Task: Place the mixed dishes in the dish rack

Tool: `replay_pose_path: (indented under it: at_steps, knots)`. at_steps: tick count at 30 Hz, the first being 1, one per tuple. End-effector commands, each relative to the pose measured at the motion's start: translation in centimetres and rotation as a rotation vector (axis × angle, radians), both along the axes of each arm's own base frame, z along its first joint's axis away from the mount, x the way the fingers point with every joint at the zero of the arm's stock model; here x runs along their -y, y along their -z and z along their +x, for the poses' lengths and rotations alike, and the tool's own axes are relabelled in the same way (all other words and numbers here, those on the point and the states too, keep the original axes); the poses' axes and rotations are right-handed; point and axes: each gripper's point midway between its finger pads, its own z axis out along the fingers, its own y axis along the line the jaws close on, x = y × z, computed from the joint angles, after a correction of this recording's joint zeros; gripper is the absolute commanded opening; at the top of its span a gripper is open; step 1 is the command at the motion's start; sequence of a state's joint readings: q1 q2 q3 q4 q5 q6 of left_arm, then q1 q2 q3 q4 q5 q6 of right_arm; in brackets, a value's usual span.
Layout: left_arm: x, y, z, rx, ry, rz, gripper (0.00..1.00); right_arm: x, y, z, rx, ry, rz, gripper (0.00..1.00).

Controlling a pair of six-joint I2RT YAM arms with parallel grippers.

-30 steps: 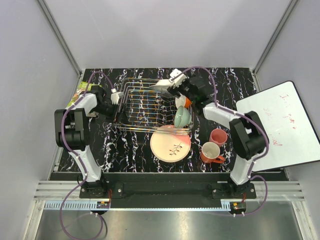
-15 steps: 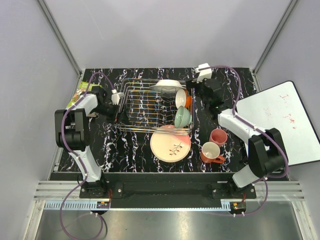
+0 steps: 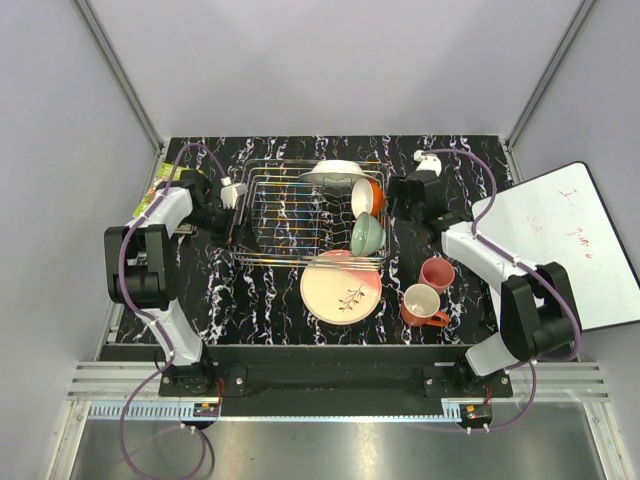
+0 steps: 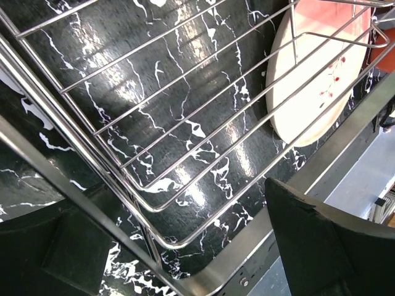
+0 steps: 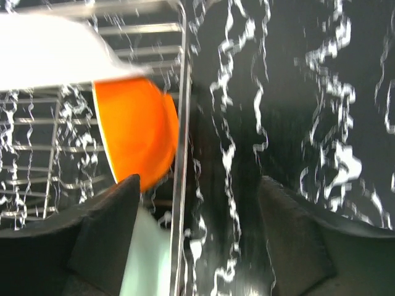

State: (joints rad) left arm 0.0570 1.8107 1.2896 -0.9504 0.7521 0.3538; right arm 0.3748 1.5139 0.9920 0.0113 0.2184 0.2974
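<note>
Left gripper (image 4: 185, 228): fingers spread wide, pinching nothing; the dish rack (image 3: 270, 215) has its left rim wire running through the gap between them, and whether either finger touches it cannot be told. From the top, this gripper sits at the rack's left edge, near half. A green book (image 3: 163, 184) lies just beyond the left arm at the table's left margin, mostly hidden. Right gripper (image 5: 199, 203): fingers also apart, nothing held, only the rack's right rim wire and the black marbled table (image 3: 460, 165) showing between them. It hangs just right of the rack's right rim, far end, apart from the wires. Wrist view is blurred, but the orange bowl (image 3: 366, 196) shows close on the gripper's left, inside the rim. Rack contents: white round plate (image 3: 335, 172) at the far end, orange bowl on edge near the far right corner, pale green bowl (image 3: 366, 234) on edge just nearer than it, also along the right side. Left and middle of the rack are bare wires. Not loaded: peach-pink plate (image 3: 342, 287) flat on the table at the rack's near edge, its far rim overlapped by the near wires; twig motif faces up. Pink cup (image 3: 437, 272) upright on the table, right of that plate. Orange handled mug (image 3: 422, 305) just nearer than the cup, upright, handle at its near right. A whiteboard (image 3: 565, 250) with red marks overhangs the table's right edge.
</note>
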Motion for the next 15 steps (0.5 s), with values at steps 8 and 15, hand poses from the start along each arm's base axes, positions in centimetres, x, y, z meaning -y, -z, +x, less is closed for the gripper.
replay_pose_path:
  at_steps: [8, 15]
  knots:
    - [1.3, -4.1, 0.5, 0.085, 0.006, -0.073, 0.99, -0.5, 3.4, -0.4, -0.205, 0.067, 0.046, 0.64]
    - [1.5, -4.0, 0.9, 0.077, 0.006, -0.089, 0.99, -0.3, 5.0, 1.6, -0.248, 0.064, 0.043, 0.55]
